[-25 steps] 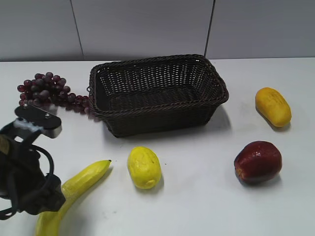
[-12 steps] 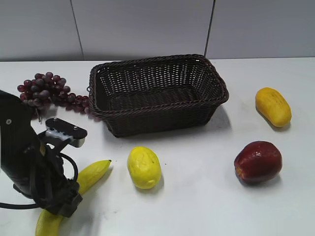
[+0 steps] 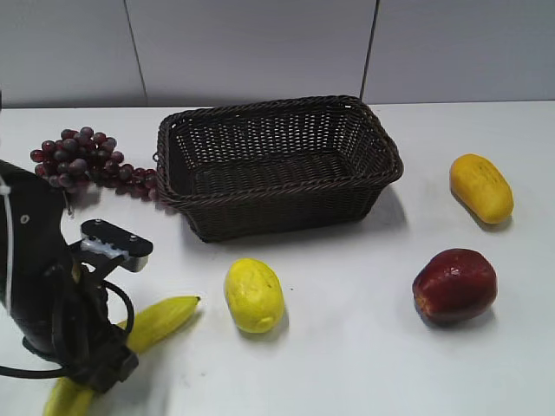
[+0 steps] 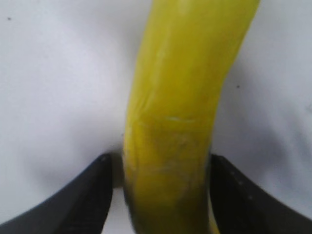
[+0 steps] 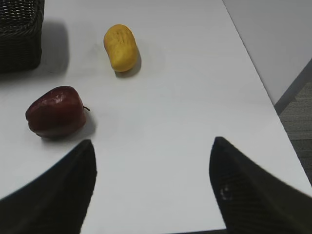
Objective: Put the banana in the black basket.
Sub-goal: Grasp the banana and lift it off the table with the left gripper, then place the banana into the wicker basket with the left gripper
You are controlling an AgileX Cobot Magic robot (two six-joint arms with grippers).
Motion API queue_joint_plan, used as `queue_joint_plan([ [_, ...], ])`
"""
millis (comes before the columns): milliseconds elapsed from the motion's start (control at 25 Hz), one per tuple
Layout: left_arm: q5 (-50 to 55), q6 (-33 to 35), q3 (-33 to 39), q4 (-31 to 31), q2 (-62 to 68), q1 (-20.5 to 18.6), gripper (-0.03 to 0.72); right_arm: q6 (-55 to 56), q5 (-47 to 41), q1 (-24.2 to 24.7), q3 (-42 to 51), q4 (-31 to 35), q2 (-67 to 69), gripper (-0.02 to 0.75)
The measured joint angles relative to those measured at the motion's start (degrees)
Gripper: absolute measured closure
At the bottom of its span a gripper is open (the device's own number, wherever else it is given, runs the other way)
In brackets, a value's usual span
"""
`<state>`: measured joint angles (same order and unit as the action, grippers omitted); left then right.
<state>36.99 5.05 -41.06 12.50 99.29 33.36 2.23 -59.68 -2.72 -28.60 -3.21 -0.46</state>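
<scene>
The long yellow banana [image 3: 160,318] lies on the white table at the front left, its dark tip pointing right toward the lemon-like fruit. In the left wrist view the banana [image 4: 180,97] runs straight up between my left gripper's [image 4: 161,163] two black fingers, which close on its sides. In the exterior view that gripper [image 3: 97,362] is low over the banana's middle, under the black arm. The black basket [image 3: 277,165] stands empty at the back centre. My right gripper [image 5: 153,146] is open and empty over bare table; it does not show in the exterior view.
A short yellow lemon-like fruit [image 3: 253,295] lies just right of the banana's tip. Purple grapes [image 3: 82,156] lie left of the basket. A red apple [image 3: 454,284] and an orange-yellow oblong fruit [image 3: 480,187] lie at the right. The table's right edge [image 5: 253,63] is near.
My left arm has come down over the banana's middle. The banana has shifted a little, its tip lower and its near end further left.
</scene>
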Motion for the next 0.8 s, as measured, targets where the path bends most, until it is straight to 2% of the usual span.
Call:
queue_joint_plan([
  [120,2.98,0.00,-0.06,-1.80,-1.47,0.00,0.375,0.00,0.00,0.00,0.00,0.00,0.00,0.187],
  [280,10.02,0.00,-2.70,-8.20,-4.67,0.00,0.375,0.00,0.00,0.00,0.00,0.00,0.00,0.187],
  [560,20.36,0.00,-15.59,-22.21,-8.58,0.00,0.375,0.00,0.00,0.00,0.00,0.00,0.00,0.187],
  [720,18.00,0.71,-23.65,-30.14,-8.64,0.00,0.375,0.00,0.00,0.00,0.00,0.00,0.00,0.187],
  [800,14.02,3.91,-27.01,-32.44,-8.64,0.00,0.375,0.00,0.00,0.00,0.00,0.00,0.00,0.187],
])
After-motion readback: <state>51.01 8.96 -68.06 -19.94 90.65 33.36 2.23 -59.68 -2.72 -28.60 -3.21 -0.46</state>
